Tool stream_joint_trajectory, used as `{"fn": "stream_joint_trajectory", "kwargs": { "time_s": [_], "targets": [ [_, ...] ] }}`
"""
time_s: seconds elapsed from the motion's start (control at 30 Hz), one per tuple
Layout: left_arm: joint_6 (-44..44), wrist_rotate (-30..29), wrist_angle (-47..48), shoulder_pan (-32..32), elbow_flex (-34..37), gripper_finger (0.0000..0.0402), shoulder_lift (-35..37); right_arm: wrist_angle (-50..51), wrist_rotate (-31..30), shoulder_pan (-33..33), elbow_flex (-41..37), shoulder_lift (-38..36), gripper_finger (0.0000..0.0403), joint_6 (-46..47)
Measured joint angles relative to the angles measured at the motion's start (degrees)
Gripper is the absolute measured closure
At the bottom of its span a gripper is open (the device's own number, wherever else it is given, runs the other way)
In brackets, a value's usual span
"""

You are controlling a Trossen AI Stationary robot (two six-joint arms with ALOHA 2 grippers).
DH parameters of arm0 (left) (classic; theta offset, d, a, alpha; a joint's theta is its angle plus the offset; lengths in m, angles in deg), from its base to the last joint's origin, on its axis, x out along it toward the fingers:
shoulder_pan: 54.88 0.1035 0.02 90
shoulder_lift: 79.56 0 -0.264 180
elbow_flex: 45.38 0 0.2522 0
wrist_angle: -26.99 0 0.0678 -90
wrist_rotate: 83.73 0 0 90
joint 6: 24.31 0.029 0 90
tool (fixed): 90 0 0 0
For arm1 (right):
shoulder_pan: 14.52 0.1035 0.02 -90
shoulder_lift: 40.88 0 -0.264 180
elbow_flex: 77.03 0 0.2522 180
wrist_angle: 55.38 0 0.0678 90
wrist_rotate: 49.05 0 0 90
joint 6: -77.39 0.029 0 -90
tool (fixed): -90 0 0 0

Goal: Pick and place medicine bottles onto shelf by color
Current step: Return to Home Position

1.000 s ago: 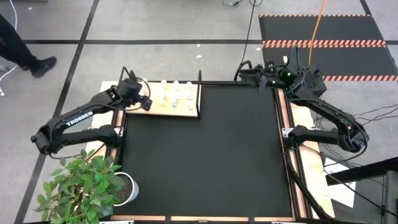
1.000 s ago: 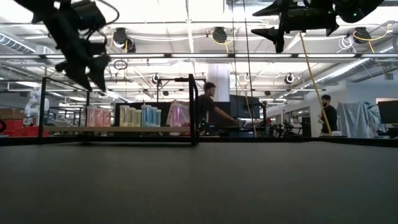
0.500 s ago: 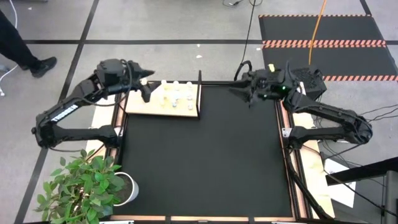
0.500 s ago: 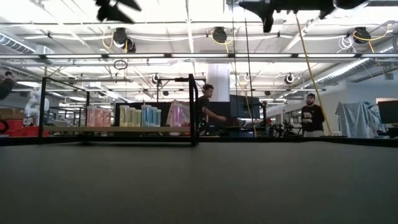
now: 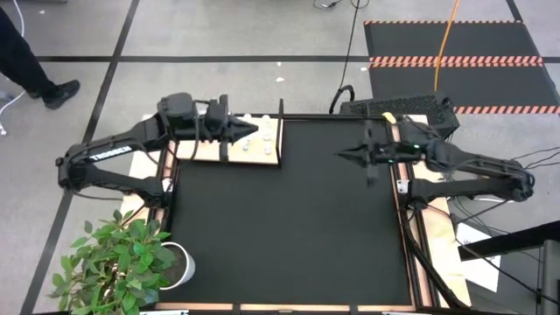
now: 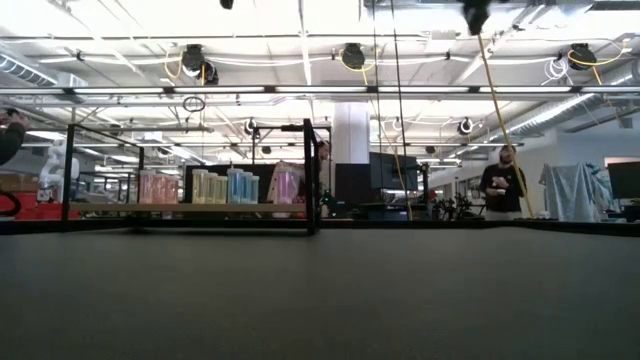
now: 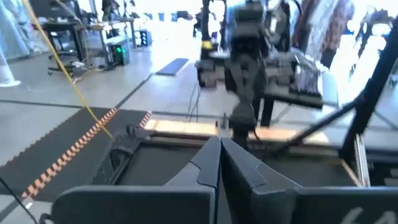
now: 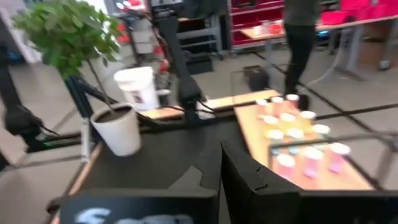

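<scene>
Several medicine bottles (image 6: 228, 187) with pink, yellow-olive and light blue bodies stand upright in a row on the shelf (image 5: 206, 150), a pale wood board at the black mat's far left corner. They also show in the right wrist view as capped bottles (image 8: 292, 134) on the board (image 8: 311, 180). My left gripper (image 5: 255, 132) hangs level above the shelf, pointing toward the table's right, shut and empty, its tips (image 7: 219, 142) together. My right gripper (image 5: 339, 156) hovers level over the mat's right part, pointing left, shut with nothing in it (image 8: 221, 148).
A thin black frame (image 6: 310, 175) stands around the shelf. A potted plant (image 5: 122, 258) sits on the mat's near left corner. The black mat (image 5: 289, 219) lies bare between the arms. People stand in the room beyond the far edge (image 6: 503, 180).
My left gripper has risen from the shelf's left end, tipped from pointing down to level, swung toward the table's right and shut. My right gripper has come from the far edge toward the near edge, staying high, and has shut. The bottles have kept still.
</scene>
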Motion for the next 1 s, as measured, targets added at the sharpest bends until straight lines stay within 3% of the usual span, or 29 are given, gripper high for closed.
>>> {"fn": "stream_joint_trajectory", "kwargs": {
  "time_s": [0.13,0.33,0.47,0.67,0.77,1.0],
  "targets": [
    [1.75,0.0,0.67,-1.19,5.55,0.0388,4.95,3.99,-5.02,1.98,-0.16,-4.98,0.0402,-3.92],
    [0.17,-0.04,-9.19,-3.57,23.6,0.0393,13.48,3.19,-5.89,3.48,-3.95,-5.9,0.0402,-6.42],
    [-1.82,-0.07,-11.18,-6.53,31.34,0.0391,16.16,-7.99,-5.65,3.84,-10.78,-5.36,0.0402,-2.99],
    [-3.04,-3.21,-15.03,-11.98,37.84,0.0397,18.51,-32.39,-5.39,6.59,-25.14,-5.14,0.0403,0.27],
    [-1.33,-6.68,-16.01,-13.93,40.69,0.0396,19.88,-32.97,-2.94,7.5,-29.35,-6.76,0.0403,-2.22],
    [-1.52,-6.52,-15.85,-13.99,46.35,0.0396,27.05,-30.55,-2.42,8.07,-34.03,-14.75,0.0403,-7.28]
  ]
}}
